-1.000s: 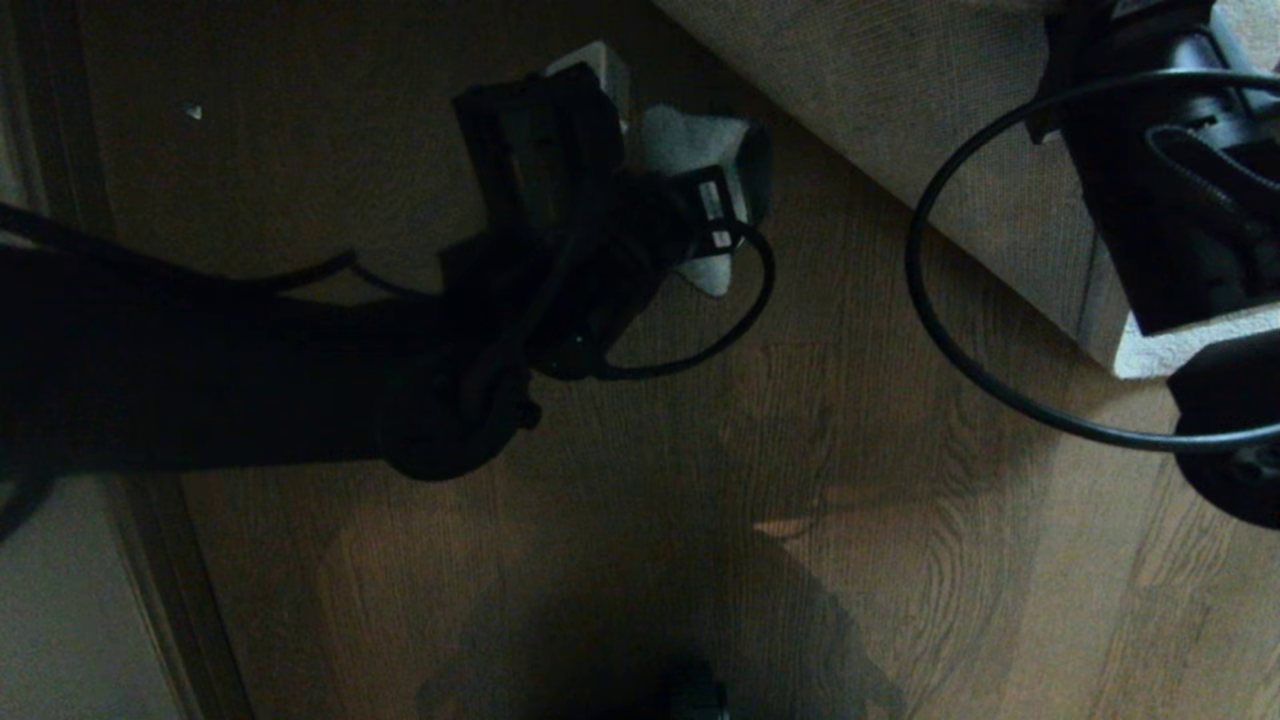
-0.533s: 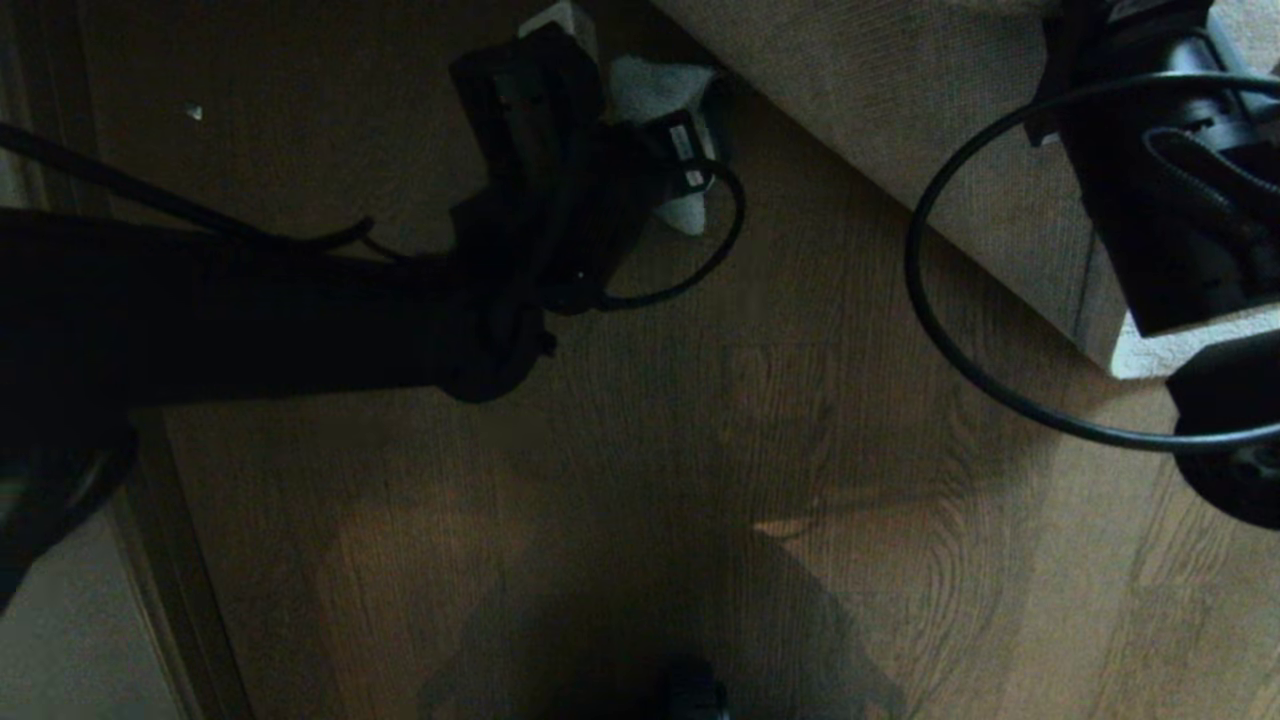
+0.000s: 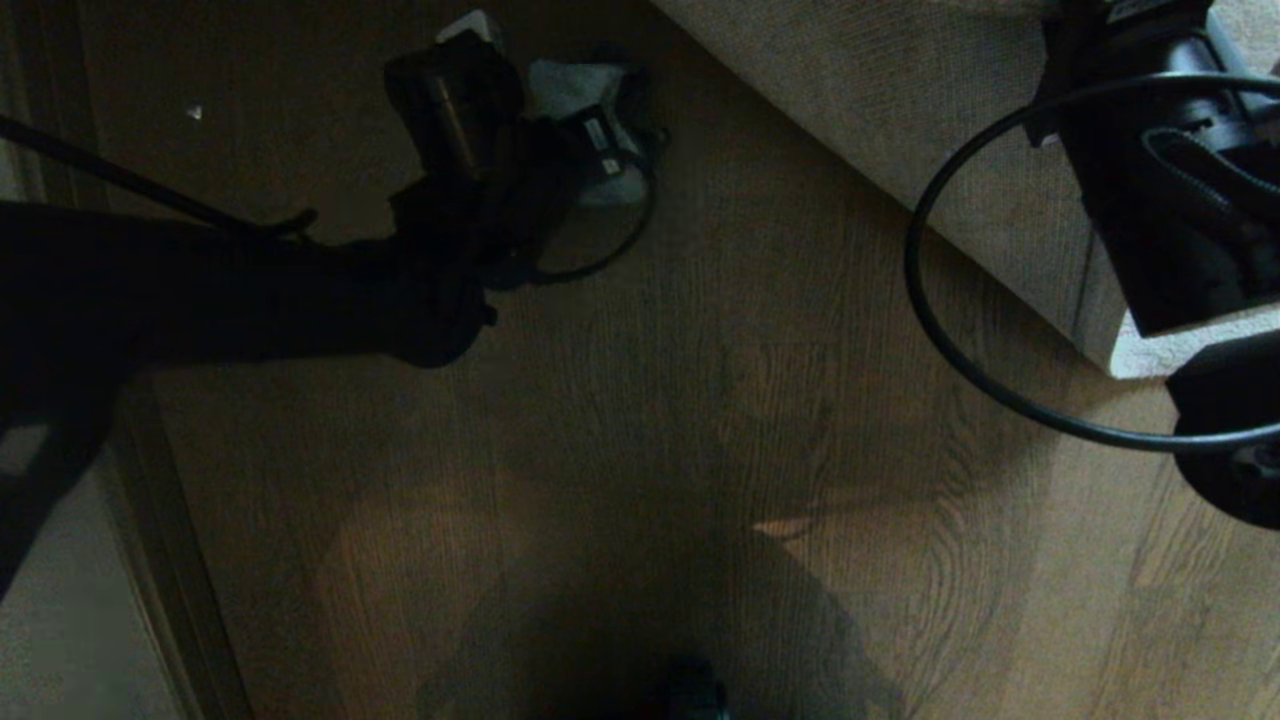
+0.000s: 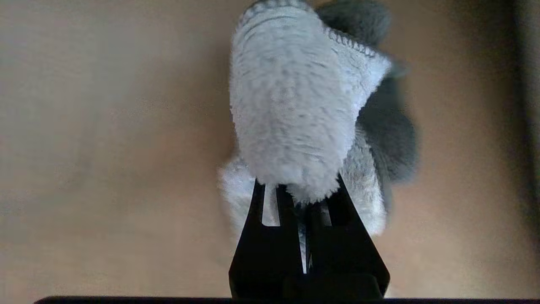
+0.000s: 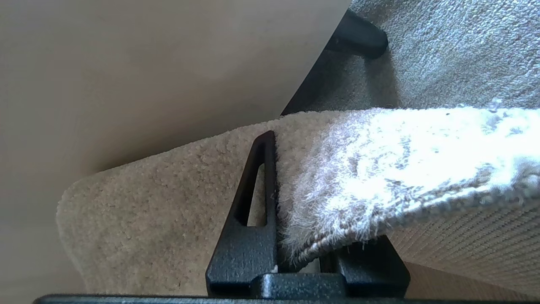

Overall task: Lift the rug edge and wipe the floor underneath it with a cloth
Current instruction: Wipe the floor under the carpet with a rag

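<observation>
Left gripper (image 4: 304,198) clamped tight on the small fluffy pale grey-blue cloth (image 4: 291,114), bunched beyond its fingertips against the brown wood-grain plank floor (image 3: 700,400). Right gripper (image 5: 295,236) pinching the lifted edge of the large light grey plush rug (image 5: 400,169), beige woven backing turned up, well away from the cloth (image 3: 585,95).

Left claw (image 3: 590,150) and its cloth (image 3: 565,90), now farther leftward along the floor (image 3: 700,400).
</observation>
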{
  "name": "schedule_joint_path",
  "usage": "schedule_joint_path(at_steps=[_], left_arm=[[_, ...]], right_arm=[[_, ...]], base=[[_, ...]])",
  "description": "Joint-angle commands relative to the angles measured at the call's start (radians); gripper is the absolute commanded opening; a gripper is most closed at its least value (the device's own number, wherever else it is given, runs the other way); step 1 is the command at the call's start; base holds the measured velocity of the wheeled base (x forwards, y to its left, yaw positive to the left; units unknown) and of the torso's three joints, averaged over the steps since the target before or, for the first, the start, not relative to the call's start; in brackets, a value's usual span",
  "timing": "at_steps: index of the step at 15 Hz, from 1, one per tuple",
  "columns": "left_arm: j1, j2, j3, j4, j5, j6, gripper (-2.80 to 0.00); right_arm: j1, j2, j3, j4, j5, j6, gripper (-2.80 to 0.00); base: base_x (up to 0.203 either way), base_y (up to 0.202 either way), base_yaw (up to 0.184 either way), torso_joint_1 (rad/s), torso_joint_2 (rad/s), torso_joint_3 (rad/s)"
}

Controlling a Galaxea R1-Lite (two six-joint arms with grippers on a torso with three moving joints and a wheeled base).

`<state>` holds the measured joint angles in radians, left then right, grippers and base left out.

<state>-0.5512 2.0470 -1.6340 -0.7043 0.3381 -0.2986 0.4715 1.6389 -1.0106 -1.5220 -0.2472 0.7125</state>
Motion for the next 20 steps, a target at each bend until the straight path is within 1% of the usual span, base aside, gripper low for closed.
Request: schedule_joint_path(at_steps=[1,4,8,10,13,15,20], left_arm=[[0.039,-0.015,0.001,-0.004,0.003,-0.002,-2.8],[0.072,-0.043,0.009,-0.004,0.004,-0.002,-2.8],[0.073,-0.099,0.027,-0.003,0.009,-0.002,-2.8],[0.073,-0.144,0.075,-0.003,0.011,-0.001,-2.8],[0.068,-0.239,0.223,-0.005,0.012,0.003,-2.8],[0.066,-0.308,0.35,-0.02,0.013,0.005,-2.8],[0.066,-0.481,0.732,-0.102,0.011,0.012,-2.8]], right_arm=[[0.001,0.001,0.0,-0.048,-0.001,0.004,-2.8],[0.001,0.001,0.0,-0.048,-0.001,0.004,-2.8],[0.003,0.003,0.001,-0.048,-0.001,0.004,-2.8],[0.004,0.002,0.004,-0.048,-0.001,0.004,-2.8],[0.005,0.004,0.004,-0.048,0.0,0.005,-2.8],[0.007,0.005,0.004,-0.048,0.0,0.005,-2.8],[0.01,0.005,0.007,-0.048,0.0,0.004,-2.8]], base=[[0.0,0.0,0.0,0.0,0.0,0.0],[0.0,0.0,0.0,0.0,0.0,0.0],[0.0,0.0,0.0,0.0,0.0,0.0],[0.0,0.0,0.0,0.0,0.0,0.0],[0.0,0.0,0.0,0.0,0.0,0.0],[0.0,0.0,0.0,0.0,0.0,0.0],[0.0,0.0,0.0,0.0,0.0,0.0]])
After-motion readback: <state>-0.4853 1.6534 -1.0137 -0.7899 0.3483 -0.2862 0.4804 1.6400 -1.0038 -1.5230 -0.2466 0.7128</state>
